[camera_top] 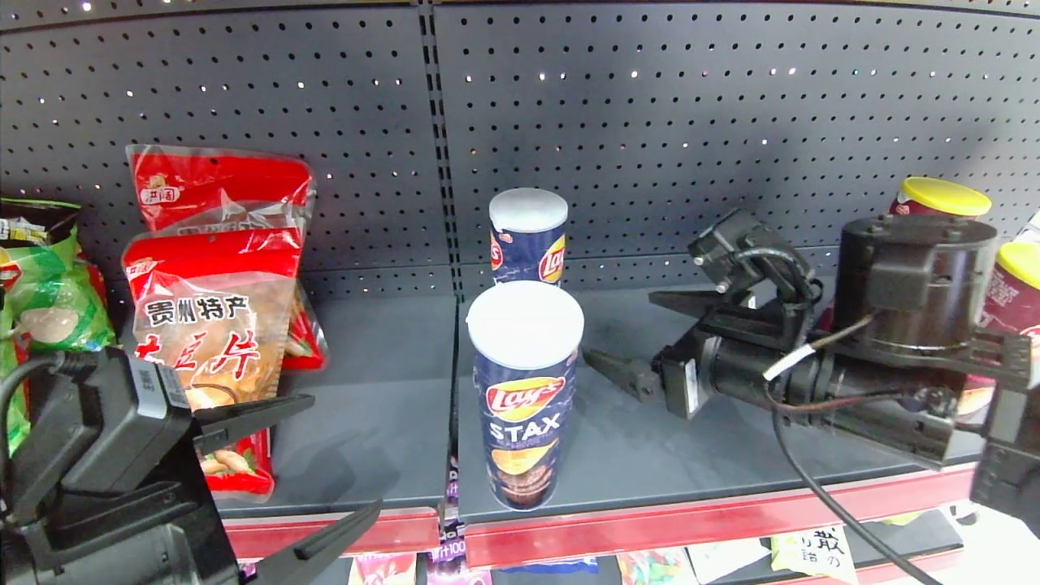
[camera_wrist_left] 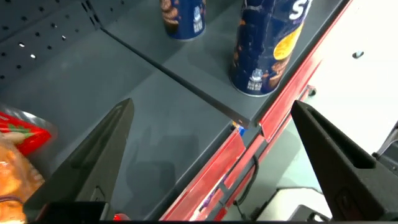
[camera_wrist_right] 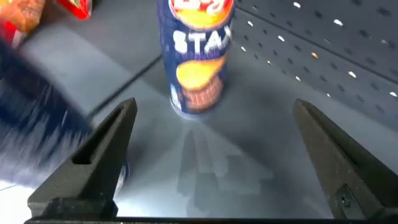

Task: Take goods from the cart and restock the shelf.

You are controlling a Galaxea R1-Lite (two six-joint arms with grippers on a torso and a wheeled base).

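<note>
Two blue chip cans with white lids stand on the grey shelf (camera_top: 382, 390), one at the front (camera_top: 524, 390) and one behind it (camera_top: 528, 236) near the pegboard. My right gripper (camera_top: 638, 337) is open just right of the cans, low over the shelf, pointing at them with nothing between its fingers. In the right wrist view a blue can (camera_wrist_right: 196, 56) stands ahead of the open right gripper (camera_wrist_right: 214, 106). My left gripper (camera_top: 345, 455) is open and empty at the shelf's front edge, left of the front can. The left wrist view has both cans (camera_wrist_left: 267, 50) (camera_wrist_left: 183, 18) beyond the left gripper (camera_wrist_left: 211, 106).
Red snack bags (camera_top: 211, 325) lean at the shelf's left, with green bags (camera_top: 41, 284) beyond them. Dark red cans with yellow lids (camera_top: 942, 199) stand at the right behind my right arm. The shelf's red front lip (camera_top: 691, 516) is plain. Bare shelf lies between bags and cans.
</note>
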